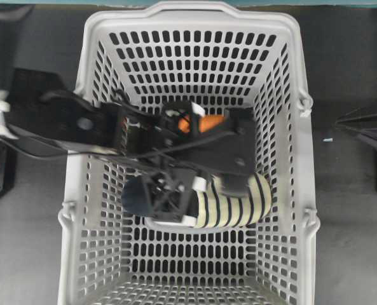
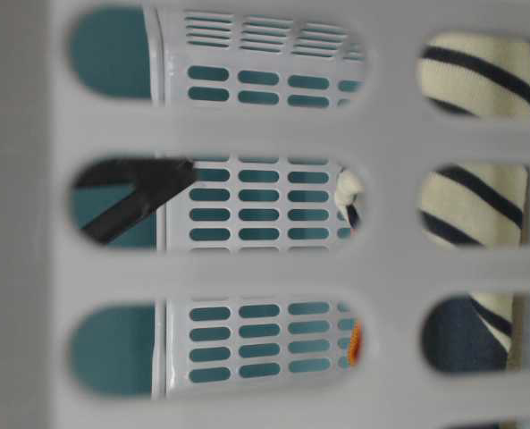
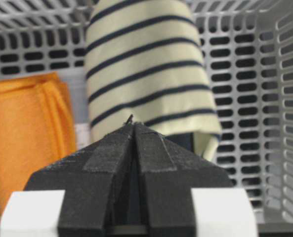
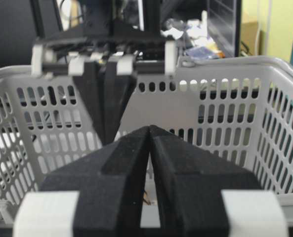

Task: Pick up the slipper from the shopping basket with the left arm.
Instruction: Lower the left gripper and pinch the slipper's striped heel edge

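Slipper [image 1: 236, 200] lies on the shopping basket [image 1: 290, 146] floor beside an orange cloth [image 3: 25, 128]. Left gripper [image 3: 134, 129] poised above it, jaws together, holding nothing. Soft and light; likely best pinched at the upper's open edge.

Up close at the bottom is the right tool [image 4: 149, 129], two black wedge fingers [image 4: 119, 168] pressed together at a point, with white blocks at both lower corners. Past it sits the basket [image 4: 235, 113], light grey with slotted walls, rim running across the middle and curving down on the right. The left tool [image 4: 106, 133] hangs tip-down inside the basket, just left of center; its dark fingers look nearly together, narrowing toward the tip. Its black frame with white clips sits above the rim. Background is cluttered: dark monitor edge up top, yellow-green wall on the far right, some blurry stuff between.
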Controlling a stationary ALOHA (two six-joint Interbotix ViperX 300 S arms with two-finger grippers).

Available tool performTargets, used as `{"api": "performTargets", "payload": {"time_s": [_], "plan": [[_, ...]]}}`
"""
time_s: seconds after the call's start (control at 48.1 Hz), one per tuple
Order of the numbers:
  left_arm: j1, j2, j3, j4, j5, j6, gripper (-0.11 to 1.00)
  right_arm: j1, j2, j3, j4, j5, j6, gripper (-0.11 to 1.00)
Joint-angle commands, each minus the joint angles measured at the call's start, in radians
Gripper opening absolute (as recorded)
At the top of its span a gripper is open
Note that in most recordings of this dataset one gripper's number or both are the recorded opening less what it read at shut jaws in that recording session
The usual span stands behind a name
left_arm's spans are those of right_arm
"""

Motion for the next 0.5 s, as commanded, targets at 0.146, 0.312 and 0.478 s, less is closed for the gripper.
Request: {"api": "performTargets", "payload": {"time_s": [0.146,0.312,0.478], "plan": [[-0.025,0.081,-0.120,0.003,0.146,-0.017,0.54,0.008,0.005,-0.008,0.003,-0.005,0.000,0.00],[-0.032,0.127,-0.143,0.003,0.161,-0.021,0.90,0.009,0.003,-0.006,0.003,-0.005,0.000,0.00],[-0.041,0.163,-0.150,0.003,0.161,-0.055,0.91,0.009,0.003,-0.003,0.003,-0.005,0.000,0.00]]}}
